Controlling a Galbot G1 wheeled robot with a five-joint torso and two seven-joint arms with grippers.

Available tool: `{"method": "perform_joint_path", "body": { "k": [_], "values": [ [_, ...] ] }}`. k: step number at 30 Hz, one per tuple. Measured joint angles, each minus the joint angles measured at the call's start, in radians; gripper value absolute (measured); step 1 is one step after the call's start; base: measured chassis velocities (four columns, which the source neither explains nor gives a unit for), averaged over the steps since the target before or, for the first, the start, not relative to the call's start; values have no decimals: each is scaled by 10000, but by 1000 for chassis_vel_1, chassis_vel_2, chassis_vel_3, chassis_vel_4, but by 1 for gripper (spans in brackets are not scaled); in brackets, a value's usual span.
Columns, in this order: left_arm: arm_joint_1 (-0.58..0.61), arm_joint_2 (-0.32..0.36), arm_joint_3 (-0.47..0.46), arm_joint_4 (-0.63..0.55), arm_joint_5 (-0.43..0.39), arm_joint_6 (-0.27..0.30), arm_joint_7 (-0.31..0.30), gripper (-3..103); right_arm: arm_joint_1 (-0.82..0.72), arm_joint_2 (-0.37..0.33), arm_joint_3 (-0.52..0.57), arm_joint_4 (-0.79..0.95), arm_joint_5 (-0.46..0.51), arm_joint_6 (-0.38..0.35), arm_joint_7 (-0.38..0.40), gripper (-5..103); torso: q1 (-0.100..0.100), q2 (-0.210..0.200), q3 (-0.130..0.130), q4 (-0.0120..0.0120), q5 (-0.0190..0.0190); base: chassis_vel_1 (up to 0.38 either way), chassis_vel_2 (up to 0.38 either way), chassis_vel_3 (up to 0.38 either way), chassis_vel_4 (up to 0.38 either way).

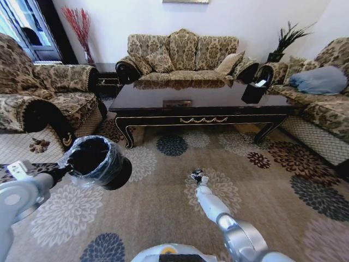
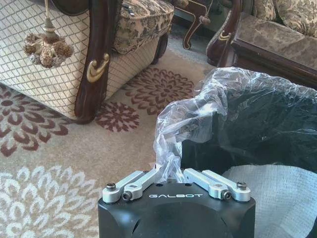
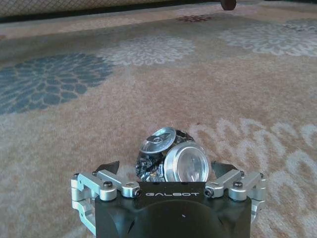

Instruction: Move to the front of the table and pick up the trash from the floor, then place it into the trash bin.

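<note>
Fingers of our right gripper stand spread on either side of the trash, a crushed silvery wad lying on the floor, pads not yet pressing it. Our left gripper pinches the clear liner of the black trash bin, held up off the flowered carpet. Ahead stands the dark table among patterned sofas.
</note>
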Motion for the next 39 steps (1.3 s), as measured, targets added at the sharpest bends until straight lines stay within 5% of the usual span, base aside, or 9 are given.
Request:
{"method": "perform_joint_path", "body": {
  "k": [12, 19, 21, 23, 39],
  "values": [
    [130, -8, -101, -129, 7, 0, 23, 2, 583, 40, 583, -1100, -1597, 384, -372, 99, 0, 0, 0, 0, 0, 0, 0, 0, 0],
    [230, 11, -244, -199, 3, 0, 23, 2, 803, 51, 542, -1334, -1799, 354, -444, 70, 0, 0, -1, -3, -2, 0, 0, 0, 0],
    [239, 20, -255, -204, 0, 0, 24, 2, 816, 60, 540, -1370, -1859, 335, -447, 70, 0, 0, -2, -2, -2, 0, 0, 0, 0],
    [250, 57, -270, -209, -4, 0, 23, 2, 821, 74, 555, -1432, -1988, 309, -444, 53, 0, 0, -3, -4, -4, 0, 0, 0, 0],
    [71, 76, -11, -90, 8, 0, 29, 2, 117, -160, 263, -740, -2079, 432, -496, 40, -1, 0, 5, 5, 9, 0, 0, 0, 0]
  ]
}}
